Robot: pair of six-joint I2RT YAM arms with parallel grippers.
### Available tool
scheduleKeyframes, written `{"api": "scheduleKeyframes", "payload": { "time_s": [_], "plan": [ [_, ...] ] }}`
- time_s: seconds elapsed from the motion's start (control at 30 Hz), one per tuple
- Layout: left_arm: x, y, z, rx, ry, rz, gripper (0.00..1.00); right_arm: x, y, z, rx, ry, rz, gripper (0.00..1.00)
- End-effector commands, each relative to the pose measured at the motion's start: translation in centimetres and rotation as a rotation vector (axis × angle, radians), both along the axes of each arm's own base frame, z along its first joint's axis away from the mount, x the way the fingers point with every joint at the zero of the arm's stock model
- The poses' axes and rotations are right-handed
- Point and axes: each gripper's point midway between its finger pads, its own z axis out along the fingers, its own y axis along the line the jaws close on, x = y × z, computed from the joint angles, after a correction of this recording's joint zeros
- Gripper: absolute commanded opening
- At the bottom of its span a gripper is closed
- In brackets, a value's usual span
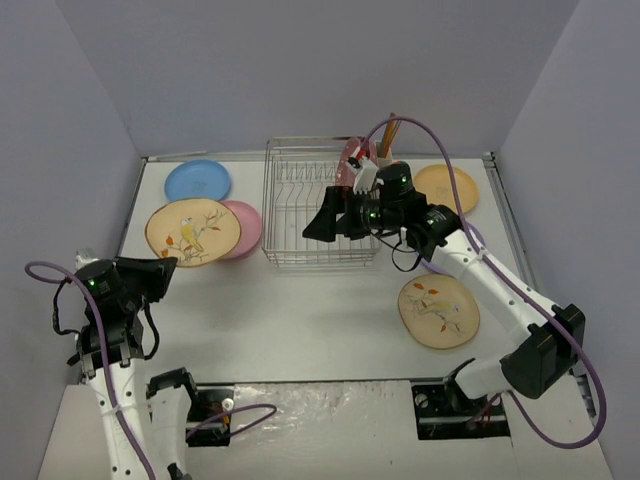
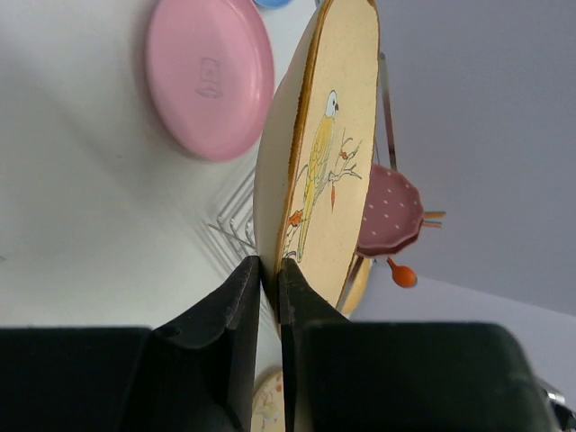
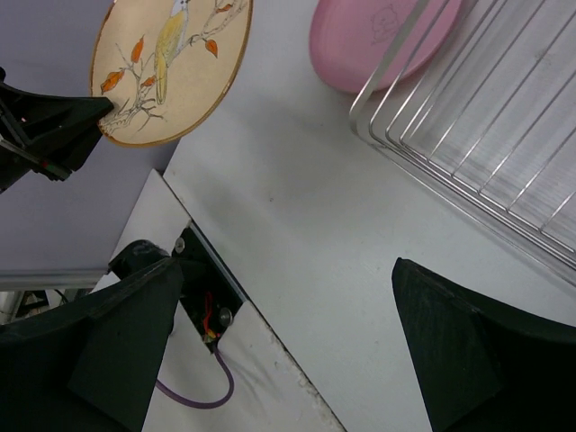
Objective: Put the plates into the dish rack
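My left gripper [image 1: 163, 266] is shut on the near rim of a beige bird-print plate [image 1: 192, 232] and holds it lifted; in the left wrist view the fingers [image 2: 270, 274] pinch the plate [image 2: 328, 135] edge-on. A pink plate [image 1: 247, 228] lies beside it and a blue plate [image 1: 198, 180] behind. The silver dish rack [image 1: 318, 205] holds one dark-pink dotted plate [image 1: 350, 165] at its far right. My right gripper [image 1: 315, 226] hovers open and empty over the rack's near side [image 3: 297, 346]. A second beige plate [image 1: 438, 311] and an orange-yellow plate [image 1: 447, 188] lie to the right.
The right wrist view shows the rack's corner [image 3: 486, 135], the pink plate [image 3: 382, 36] and the held bird plate [image 3: 171, 63]. Orange-handled utensils [image 1: 386, 135] stand at the rack's far right corner. Grey walls enclose the table.
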Motion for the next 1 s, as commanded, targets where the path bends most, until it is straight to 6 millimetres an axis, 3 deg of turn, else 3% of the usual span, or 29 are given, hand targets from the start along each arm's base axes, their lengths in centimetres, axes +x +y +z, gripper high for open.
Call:
{"api": "scheduleKeyframes", "payload": {
  "time_s": [0.0, 0.33, 0.63, 0.97],
  "plan": [
    [2.2, -2.9, 11.5, 0.001, -0.366, -0.155, 0.0, 1.7, 2.8, 4.7, 0.132, -0.063, 0.024, 1.0],
    [4.6, -6.0, 14.5, -0.013, -0.435, -0.316, 0.0, 5.9, 5.7, 3.7, 0.163, -0.027, -0.013, 1.0],
    [5.8, -8.0, 15.0, -0.005, -0.448, -0.411, 0.0, 7.1, 7.6, 5.0, 0.224, -0.041, 0.01, 0.98],
    [5.9, -9.4, 15.7, -0.009, -0.483, -0.465, 0.0, 7.7, 9.3, 3.7, 0.271, 0.018, 0.033, 0.94]
  ]
}}
